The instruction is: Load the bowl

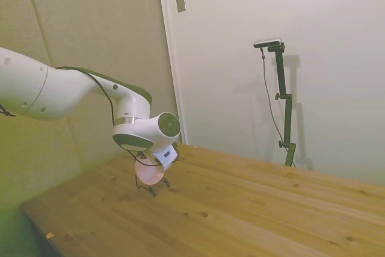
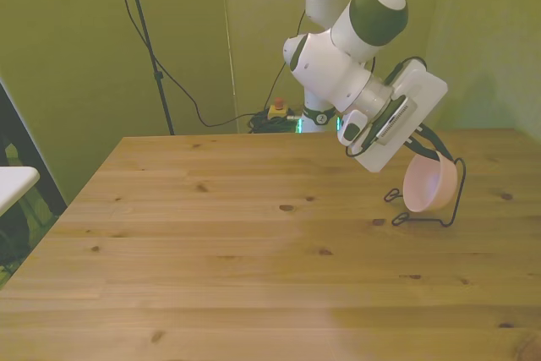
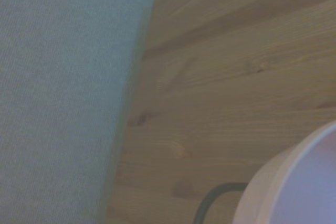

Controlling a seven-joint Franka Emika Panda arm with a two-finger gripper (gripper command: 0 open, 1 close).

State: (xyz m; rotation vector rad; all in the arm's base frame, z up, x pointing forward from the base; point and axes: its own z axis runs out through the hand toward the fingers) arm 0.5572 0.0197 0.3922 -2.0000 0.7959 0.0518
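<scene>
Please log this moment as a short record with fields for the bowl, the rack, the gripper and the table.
bowl: pale-pink bowl, tipped on its side within the rack
rack: thin black wire rack, standing on the table near the front view's right edge
gripper: gripper at the bowl's upper rim; fingers closed on it
table: wooden table
wrist view: bowl rim, a bit of rack wire and the table edge, blurred

dim, warm yellow-green cast in side and front views. soft shadow on the pale wall [image 1: 313,76] in the side view. wrist view blurred throughout; pink bowl [image 3: 299,182] rim soft. no glare on the wooden table [image 2: 254,251].
</scene>
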